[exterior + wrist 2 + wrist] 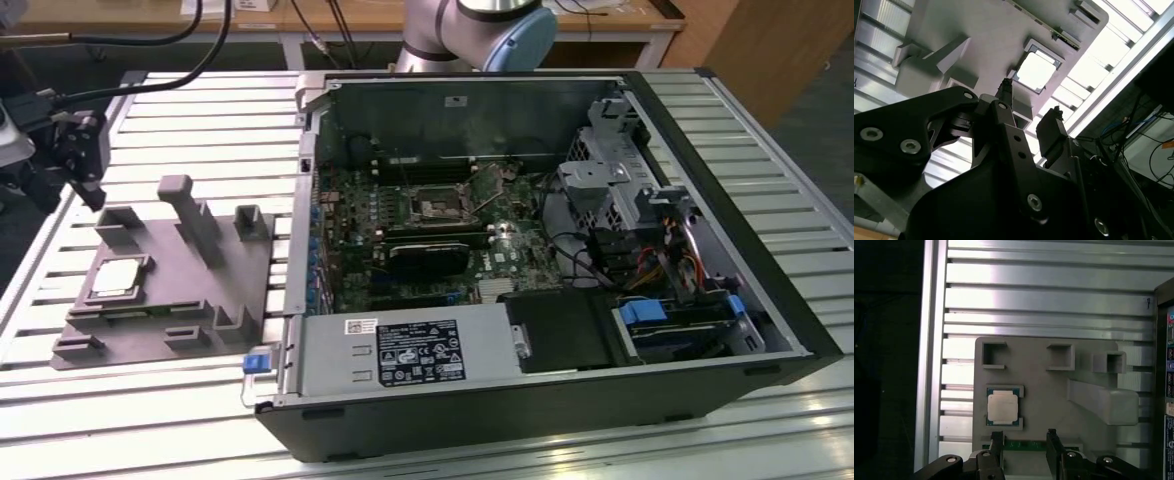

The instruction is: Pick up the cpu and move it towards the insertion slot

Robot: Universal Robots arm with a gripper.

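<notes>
gripper point(1024, 436) open, empty, near cpu point(1002, 407) in grey fixture point(1054, 400), insertion slot point(438, 207) in computer case point(534, 420), white label point(360, 325) on power supply point(334, 365)

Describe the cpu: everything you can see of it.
The cpu is a thin, flat square chip with a shiny silver-grey metal top and stepped corners. It lies flat, top up, in a square recess of the grey fixture on the slatted table, outside the case, towards the exterior view's left. Raised lips of the fixture border two opposite sides, and nothing else touches it. The gripper is open and apart from it.
</notes>
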